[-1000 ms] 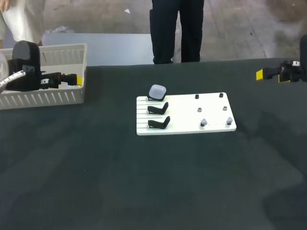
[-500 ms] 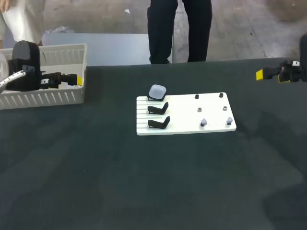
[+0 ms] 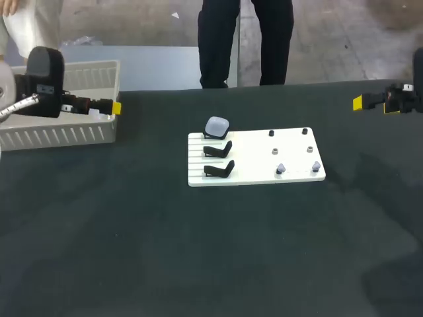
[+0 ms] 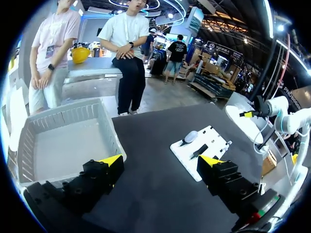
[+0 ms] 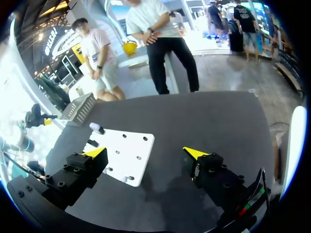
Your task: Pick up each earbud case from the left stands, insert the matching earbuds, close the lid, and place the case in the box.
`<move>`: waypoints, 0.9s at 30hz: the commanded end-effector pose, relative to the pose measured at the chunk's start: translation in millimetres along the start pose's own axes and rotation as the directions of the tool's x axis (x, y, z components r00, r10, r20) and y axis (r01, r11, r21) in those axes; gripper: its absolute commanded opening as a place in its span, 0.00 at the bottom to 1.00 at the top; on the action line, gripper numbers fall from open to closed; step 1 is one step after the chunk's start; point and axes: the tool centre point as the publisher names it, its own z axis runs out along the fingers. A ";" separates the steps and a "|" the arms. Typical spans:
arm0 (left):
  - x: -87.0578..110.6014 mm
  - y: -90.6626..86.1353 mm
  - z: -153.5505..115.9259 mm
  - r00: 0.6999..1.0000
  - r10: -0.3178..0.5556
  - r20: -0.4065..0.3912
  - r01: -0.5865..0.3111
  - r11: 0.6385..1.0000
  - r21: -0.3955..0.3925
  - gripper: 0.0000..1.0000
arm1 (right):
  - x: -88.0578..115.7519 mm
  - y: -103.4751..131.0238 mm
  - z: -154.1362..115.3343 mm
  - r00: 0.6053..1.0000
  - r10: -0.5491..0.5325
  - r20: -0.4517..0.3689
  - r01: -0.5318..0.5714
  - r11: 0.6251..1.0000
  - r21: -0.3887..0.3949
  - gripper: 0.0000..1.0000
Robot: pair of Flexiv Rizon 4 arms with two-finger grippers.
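Dark table (image 3: 198, 251), white board (image 3: 251, 158) with one earbud case (image 3: 217, 125), basket (image 3: 59, 135) at left, both arms' jaws spread empty

The left gripper (image 3: 116, 107) lifts slightly and shifts inward, so its yellow tip now pokes just past the white basket's (image 3: 66, 135) right corner.
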 end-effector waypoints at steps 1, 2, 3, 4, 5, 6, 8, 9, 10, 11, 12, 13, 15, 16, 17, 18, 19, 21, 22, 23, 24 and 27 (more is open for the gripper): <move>3.6 -0.3 2.6 0.879 0.409 0.244 -0.471 0.823 0.319 1.00 | -0.3 0.9 0.2 1.000 0.001 -0.001 -0.001 1.000 0.004 1.00; 2.2 -2.9 3.0 0.861 0.438 0.257 -0.504 0.797 0.332 1.00 | -0.3 0.9 0.2 1.000 0.001 -0.001 -0.001 1.000 0.004 1.00; 1.0 -5.4 3.3 0.854 0.456 0.251 -0.519 0.788 0.332 1.00 | -0.3 0.9 0.2 1.000 0.001 -0.001 -0.001 1.000 0.004 1.00; -0.9 -7.6 4.4 0.850 0.471 0.235 -0.526 0.786 0.326 1.00 | -0.3 0.9 0.2 1.000 0.001 -0.001 -0.001 1.000 0.004 1.00; -2.1 -10.1 5.0 0.838 0.491 0.239 -0.546 0.770 0.330 1.00 | -0.3 0.9 0.2 1.000 0.001 -0.001 -0.001 1.000 0.004 1.00; -3.2 -13.3 5.4 0.835 0.502 0.226 -0.550 0.772 0.319 1.00 | -0.3 0.9 0.2 1.000 0.001 -0.001 -0.001 1.000 0.004 1.00; -4.8 -16.2 6.0 0.837 0.509 0.203 -0.548 0.776 0.313 1.00 | -0.3 0.9 0.2 1.000 0.001 -0.001 -0.001 1.000 0.004 1.00; -4.8 -16.2 6.0 0.837 0.509 0.203 -0.548 0.776 0.313 1.00 | -0.3 0.9 0.2 1.000 0.001 -0.001 -0.001 1.000 0.004 1.00; -4.8 -16.2 6.0 0.837 0.509 0.203 -0.548 0.776 0.313 1.00 | -0.3 0.9 0.2 1.000 0.001 -0.001 -0.001 1.000 0.004 1.00; -4.8 -16.2 6.0 0.837 0.509 0.203 -0.548 0.776 0.313 1.00 | -0.3 0.9 0.2 1.000 0.001 -0.001 -0.001 1.000 0.004 1.00; -4.8 -16.2 6.0 0.837 0.509 0.203 -0.548 0.776 0.313 1.00 | -0.3 0.9 0.2 1.000 0.001 -0.001 -0.001 1.000 0.004 1.00; -4.8 -16.2 6.0 0.837 0.509 0.203 -0.548 0.776 0.313 1.00 | -0.3 0.9 0.2 1.000 0.001 -0.001 -0.001 1.000 0.004 1.00; -4.8 -16.2 6.0 0.837 0.509 0.203 -0.548 0.776 0.313 1.00 | -0.3 0.9 0.2 1.000 0.001 -0.001 -0.001 1.000 0.004 1.00; -4.8 -16.2 6.0 0.837 0.509 0.203 -0.548 0.776 0.313 1.00 | -0.3 0.9 0.2 1.000 0.001 -0.001 -0.001 1.000 0.004 1.00; -4.8 -16.2 6.0 0.837 0.509 0.203 -0.548 0.776 0.313 1.00 | -0.3 0.9 0.2 1.000 0.001 -0.001 -0.001 1.000 0.004 1.00; -4.8 -16.2 6.0 0.837 0.509 0.203 -0.548 0.776 0.313 1.00 | -0.3 0.9 0.2 1.000 0.001 -0.001 -0.001 1.000 0.004 1.00; -4.8 -16.2 6.0 0.837 0.509 0.203 -0.548 0.776 0.313 1.00 | -0.3 0.9 0.2 1.000 0.001 -0.001 -0.001 1.000 0.004 1.00; -4.8 -16.2 6.0 0.837 0.509 0.203 -0.548 0.776 0.313 1.00 | -0.3 0.9 0.2 1.000 0.001 -0.001 -0.001 1.000 0.004 1.00; -4.8 -16.2 6.0 0.837 0.509 0.203 -0.548 0.776 0.313 1.00 | -0.3 0.9 0.2 1.000 0.001 -0.001 -0.001 1.000 0.004 1.00; -4.8 -16.2 6.0 0.837 0.509 0.203 -0.548 0.776 0.313 1.00 | -0.3 0.9 0.2 1.000 0.001 -0.001 -0.001 1.000 0.004 1.00; -4.8 -16.2 6.0 0.837 0.509 0.203 -0.548 0.776 0.313 1.00 | -0.3 0.9 0.2 1.000 0.001 -0.001 -0.001 1.000 0.004 1.00; -4.8 -16.2 6.0 0.837 0.509 0.203 -0.548 0.776 0.313 1.00 | -0.3 0.9 0.2 1.000 0.001 -0.001 -0.001 1.000 0.004 1.00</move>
